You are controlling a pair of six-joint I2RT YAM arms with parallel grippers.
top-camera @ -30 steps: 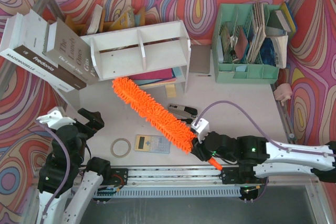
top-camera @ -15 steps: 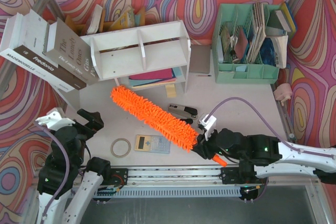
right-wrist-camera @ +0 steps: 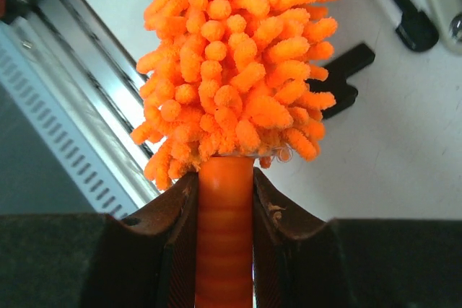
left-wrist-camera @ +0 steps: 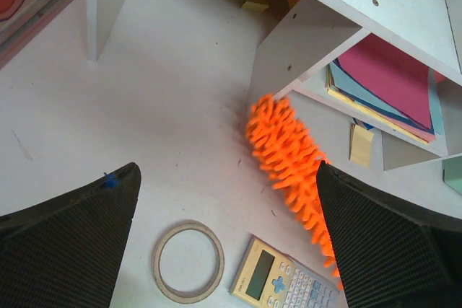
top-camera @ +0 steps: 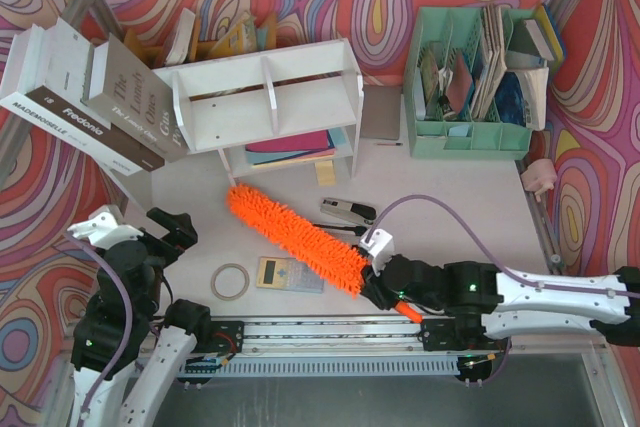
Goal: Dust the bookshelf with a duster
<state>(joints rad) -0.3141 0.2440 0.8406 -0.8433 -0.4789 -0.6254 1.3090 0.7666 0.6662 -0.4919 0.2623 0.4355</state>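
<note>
Standing near the white table's point(top-camera: 450, 197) far edge, one small white wooden two-tier bookshelf point(top-camera: 265, 97) holds pink, blue and yellow folders on its lower tier. One mint-green plastic file organizer point(top-camera: 470, 137) at the far right corner is packed with papers and booklets. Three big hardback books point(top-camera: 85, 97) lean at the far left corner. One long bright-orange fluffy duster point(top-camera: 295, 237) slants across mid-table, its tip just before the shelf's front. The right gripper point(right-wrist-camera: 224, 185) clenches the duster's orange handle. The left gripper point(top-camera: 178, 229) gapes empty by the near left edge. One yellow calculator point(top-camera: 289, 274), one black stapler point(top-camera: 348, 212) and one tape ring point(top-camera: 230, 281) lie nearby.
</note>
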